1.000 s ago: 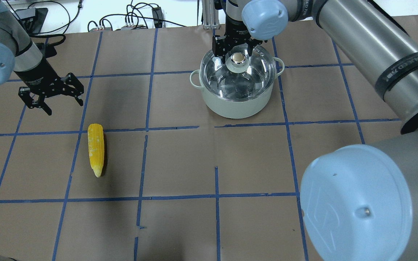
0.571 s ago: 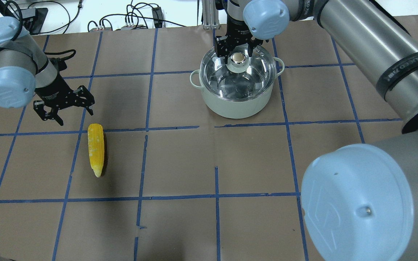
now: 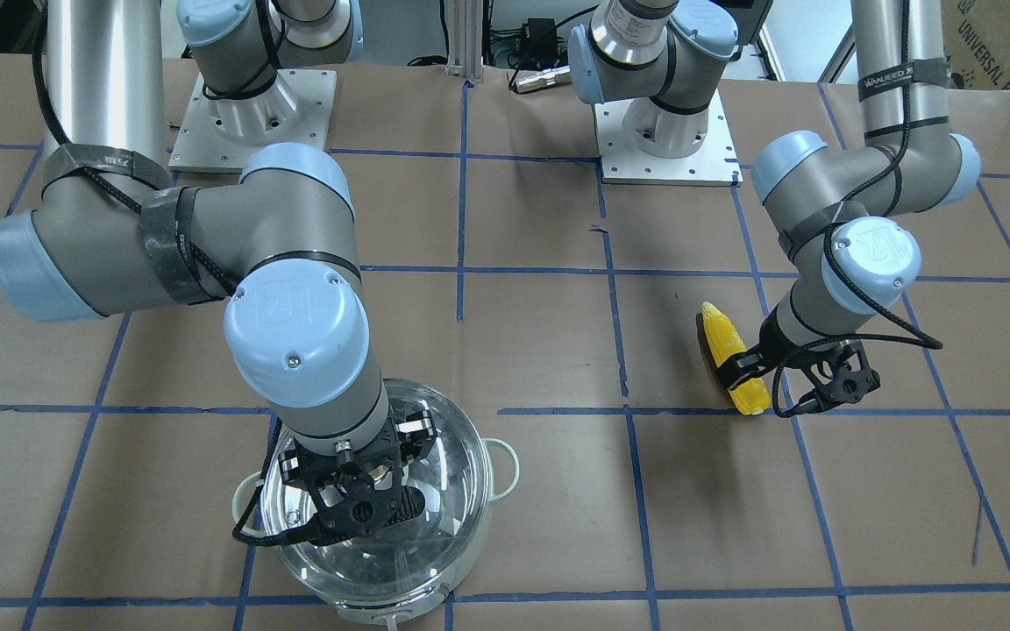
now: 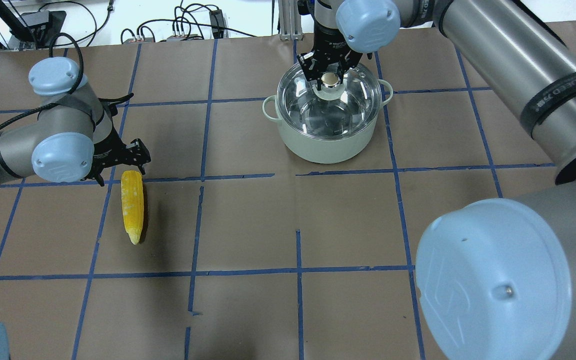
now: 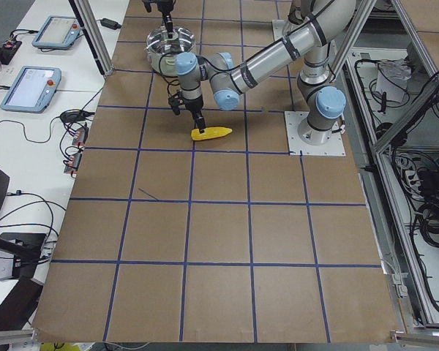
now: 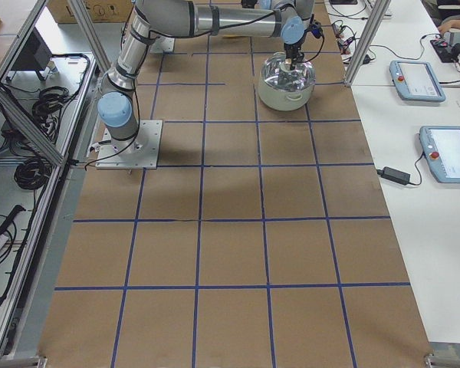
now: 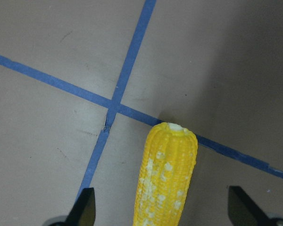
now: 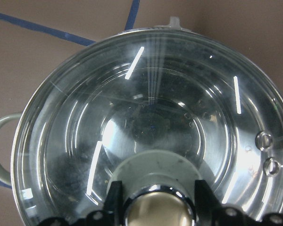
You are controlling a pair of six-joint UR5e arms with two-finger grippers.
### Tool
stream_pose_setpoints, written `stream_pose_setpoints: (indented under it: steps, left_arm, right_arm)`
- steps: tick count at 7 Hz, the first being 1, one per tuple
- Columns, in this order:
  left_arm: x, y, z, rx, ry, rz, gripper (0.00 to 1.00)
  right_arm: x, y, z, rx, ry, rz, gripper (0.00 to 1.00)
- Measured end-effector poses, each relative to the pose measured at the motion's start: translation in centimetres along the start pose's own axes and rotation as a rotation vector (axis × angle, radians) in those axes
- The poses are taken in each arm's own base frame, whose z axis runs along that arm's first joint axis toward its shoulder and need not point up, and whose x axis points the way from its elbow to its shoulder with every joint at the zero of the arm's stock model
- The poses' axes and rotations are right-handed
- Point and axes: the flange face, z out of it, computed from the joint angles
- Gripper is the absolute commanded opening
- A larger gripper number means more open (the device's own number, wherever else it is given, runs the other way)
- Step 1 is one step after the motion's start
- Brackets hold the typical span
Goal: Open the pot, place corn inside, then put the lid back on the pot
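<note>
A round pot (image 4: 325,145) with a pale green outside and two loop handles (image 4: 268,107) stands upright on the brown table (image 4: 248,220). Its clear glass domed lid (image 4: 350,97) sits closed on the rim, with a shiny knob (image 4: 329,80) at the centre. Well apart, towards the robot's left, a yellow corn (image 4: 132,205) cob lies flat, its pointed tip towards the robot.

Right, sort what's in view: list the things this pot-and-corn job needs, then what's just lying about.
Job in hand: pot, lid, corn, left tool, right tool.

Lying about: cables at the far edge, two tablets on the side bench, blue tape lines.
</note>
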Motion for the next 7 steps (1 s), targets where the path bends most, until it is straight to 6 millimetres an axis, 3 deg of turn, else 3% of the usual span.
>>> stream_pose_setpoints:
  steps: [2,4,5,6,7]
  left_arm:
    - [-0.1,0.3,2.9,-0.013,0.002,0.033,1.00]
    - [-1.0,-0.1,4.3,-0.007,0.008,0.073,0.97]
    - [-1.4,-0.3,4.3,0.003,0.010,0.082,0.86]
    - [-1.5,-0.5,4.2,0.020,0.012,0.082,0.66]
    - [-1.5,-0.7,4.0,0.033,0.014,0.079,0.50]
  right_arm:
    - [0.1,0.1,-0.6,-0.006,0.005,0.002,0.11]
    - [0.4,-0.1,-4.4,0.001,0.010,0.005,0.11]
    - [1.3,-0.3,-7.5,-0.001,0.018,0.010,0.11]
    - [3.5,-0.2,-10.6,-0.009,0.032,0.012,0.12]
    - [6.9,0.3,-13.0,-0.017,0.040,-0.005,0.12]
